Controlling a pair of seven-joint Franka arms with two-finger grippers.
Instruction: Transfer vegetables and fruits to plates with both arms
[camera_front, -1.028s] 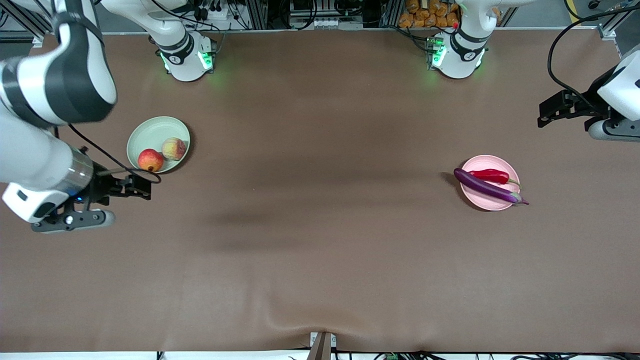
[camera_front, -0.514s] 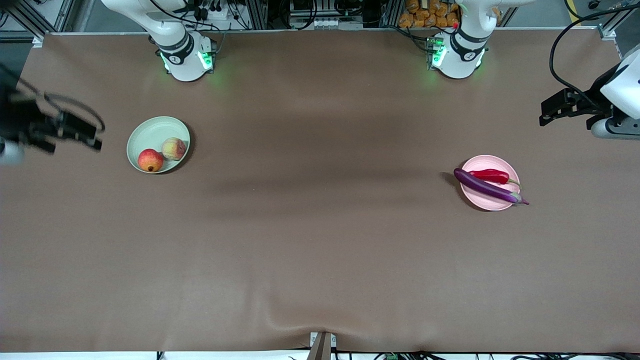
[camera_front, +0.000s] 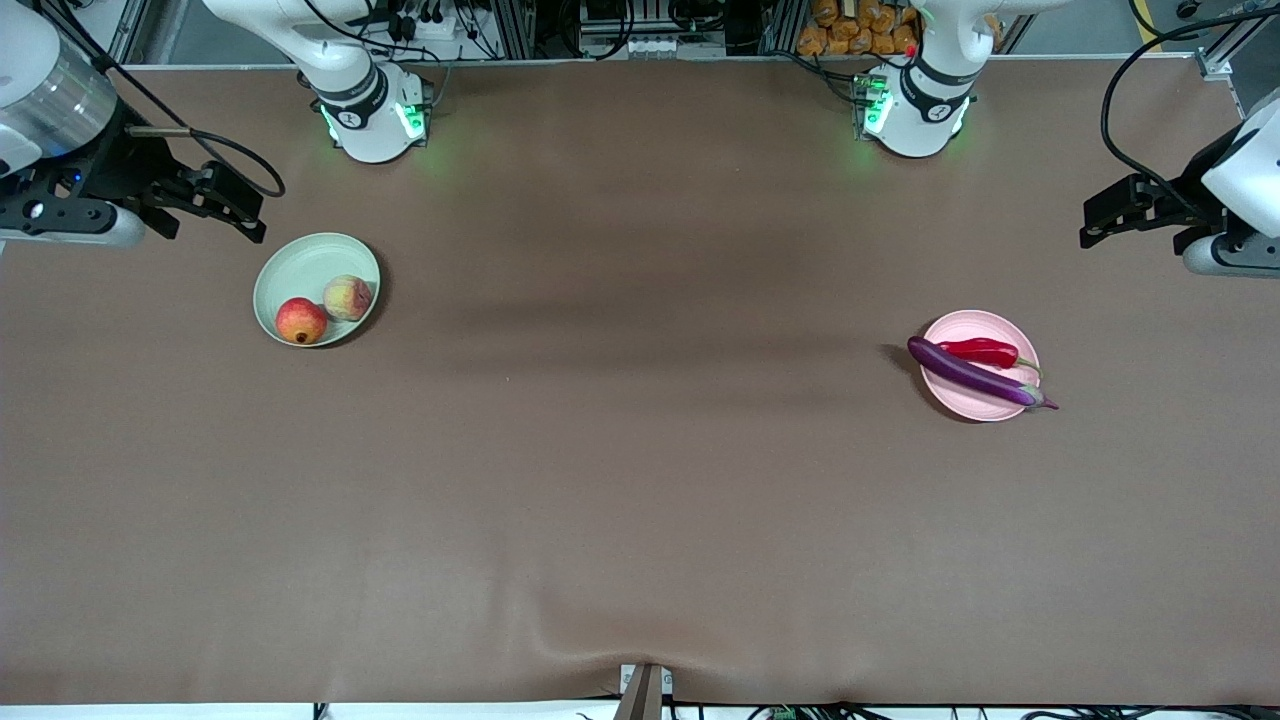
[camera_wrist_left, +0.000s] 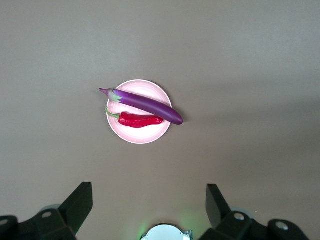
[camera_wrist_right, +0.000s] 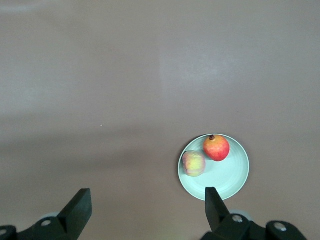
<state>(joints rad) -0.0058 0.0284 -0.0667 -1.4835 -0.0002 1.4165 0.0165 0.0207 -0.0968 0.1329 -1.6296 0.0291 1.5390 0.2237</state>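
Observation:
The pale green plate (camera_front: 300, 262) lies toward the right arm's end of the table and holds the red-orange pomegranate (camera_front: 300, 320) and the peach (camera_front: 347, 297). The pale pink plate (camera_front: 972, 325) lies toward the left arm's end and holds the purple eggplant (camera_front: 970, 373) and the red chili (camera_front: 982, 350); the eggplant overhangs the rim at both ends. My right gripper (camera_front: 240, 205) is open, empty and raised beside the green plate (camera_wrist_right: 225, 177). My left gripper (camera_front: 1095, 225) is open, empty and raised, well apart from the pink plate (camera_wrist_left: 140, 136).
The brown cloth-covered table (camera_front: 640, 450) has a small fold at its near edge (camera_front: 600, 640). The two arm bases (camera_front: 370, 110) (camera_front: 915, 110) stand along the table's edge farthest from the front camera, with cables and racks past it.
My right arm has swung from the nearer side of the green plate, out past the table's end, to the plate's farther side. The left gripper has barely shifted. The plates and food have not moved.

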